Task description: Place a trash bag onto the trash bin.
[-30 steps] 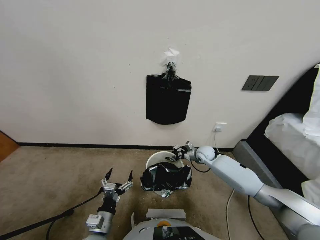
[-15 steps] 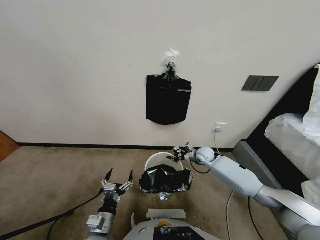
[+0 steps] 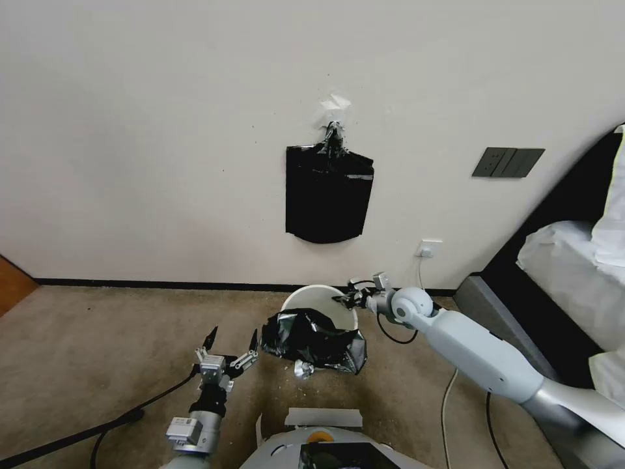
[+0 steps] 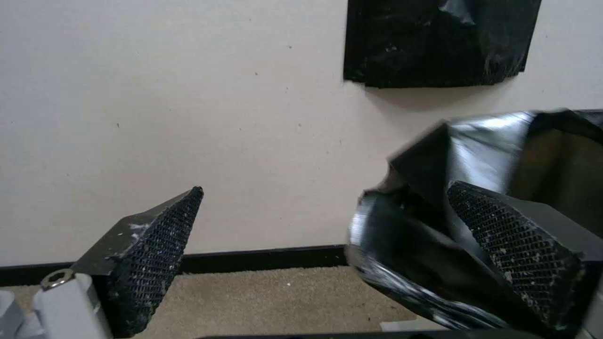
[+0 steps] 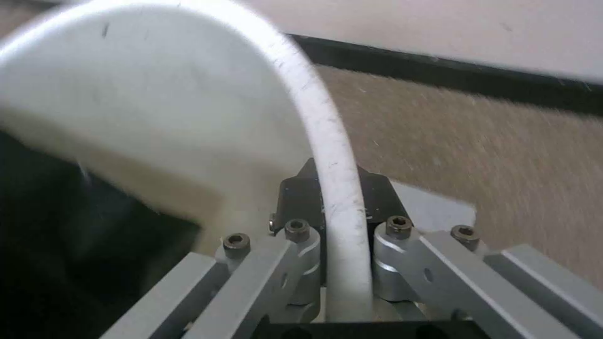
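Pinching the trash bin's (image 3: pixel 319 301) rim, the right hand (image 3: pixel 346 300) is tilting it off the carpet; the trash bag (image 3: pixel 312 332) is draping its near side, beside the spread left hand (image 3: pixel 230 341).

Trash bag (image 3: pixel 314 333) covers the near side of the trash bin (image 3: pixel 317 301), so the bin's base can't be seen. In the left wrist view the bag (image 4: pixel 440 226) runs off frame at the right. The bin's rim (image 5: pixel 333 155) hides the right gripper (image 5: pixel 331 188) pads, and the bin wall there is blurry.
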Robot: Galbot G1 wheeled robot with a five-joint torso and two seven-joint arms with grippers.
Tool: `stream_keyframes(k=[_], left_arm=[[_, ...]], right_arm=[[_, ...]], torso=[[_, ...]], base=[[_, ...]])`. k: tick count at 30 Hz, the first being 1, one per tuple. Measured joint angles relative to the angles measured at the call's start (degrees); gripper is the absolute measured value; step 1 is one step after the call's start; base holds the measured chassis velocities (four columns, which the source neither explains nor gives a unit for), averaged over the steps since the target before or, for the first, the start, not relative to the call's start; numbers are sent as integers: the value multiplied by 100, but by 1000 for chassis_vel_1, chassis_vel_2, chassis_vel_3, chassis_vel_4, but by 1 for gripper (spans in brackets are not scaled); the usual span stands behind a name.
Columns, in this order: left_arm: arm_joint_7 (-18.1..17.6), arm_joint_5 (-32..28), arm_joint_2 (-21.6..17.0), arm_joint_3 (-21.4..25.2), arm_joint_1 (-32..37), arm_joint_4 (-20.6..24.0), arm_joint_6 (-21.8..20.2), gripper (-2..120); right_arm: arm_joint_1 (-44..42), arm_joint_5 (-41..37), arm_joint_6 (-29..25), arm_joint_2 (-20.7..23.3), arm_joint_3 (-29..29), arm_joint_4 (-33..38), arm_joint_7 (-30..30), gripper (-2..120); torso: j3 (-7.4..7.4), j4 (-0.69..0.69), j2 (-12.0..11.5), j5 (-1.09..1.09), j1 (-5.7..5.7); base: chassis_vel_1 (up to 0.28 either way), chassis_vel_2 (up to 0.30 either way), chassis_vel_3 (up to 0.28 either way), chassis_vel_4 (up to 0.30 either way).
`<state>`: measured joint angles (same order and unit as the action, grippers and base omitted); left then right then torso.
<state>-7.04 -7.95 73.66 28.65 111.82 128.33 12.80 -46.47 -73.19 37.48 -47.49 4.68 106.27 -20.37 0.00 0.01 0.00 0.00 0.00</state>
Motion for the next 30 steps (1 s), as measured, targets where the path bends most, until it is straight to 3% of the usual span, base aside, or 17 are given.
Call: stream_keyframes(k=[1,3,6,11,18,30], left_arm=[[-1,-2,-1,-11,-5,-6,-1,100],[-5,-6,-10,-74,-35,-26,-7,100],[-16,-12,-27,-121,-68,-27,-21,100],[-67,-41,-93,-151,-165,-27,-59,100],[-92,-125,-179,-142,-235,-26,-104,100],[-110,-224,-307,-96,-290,-21,-178,100]], right_arm=[[-76,-31,-30,-23,-66,64,-118,3],[-520,-175,-270,-186,-420,468,-923,3],[-812,-191,-506,-321,-615,763,-1486,3],[-1441,247,-934,-749,-880,1250,-2708,3],[-2103,925,-1145,-1276,-1068,1365,-2925,3],[-2795,1891,-1526,-2139,-1025,1123,-2757,3]], torso=[[0,-1,0,0,0],[0,-5,0,-1,-1],[0,0,0,-1,-1],[0,-2,0,-2,-1],[0,-2,0,-1,0],[0,-1,0,-1,0]], base=[[0,0,0,0],[0,0,0,0],[0,0,0,0],[0,0,0,0],[0,0,0,0],[0,0,0,0]])
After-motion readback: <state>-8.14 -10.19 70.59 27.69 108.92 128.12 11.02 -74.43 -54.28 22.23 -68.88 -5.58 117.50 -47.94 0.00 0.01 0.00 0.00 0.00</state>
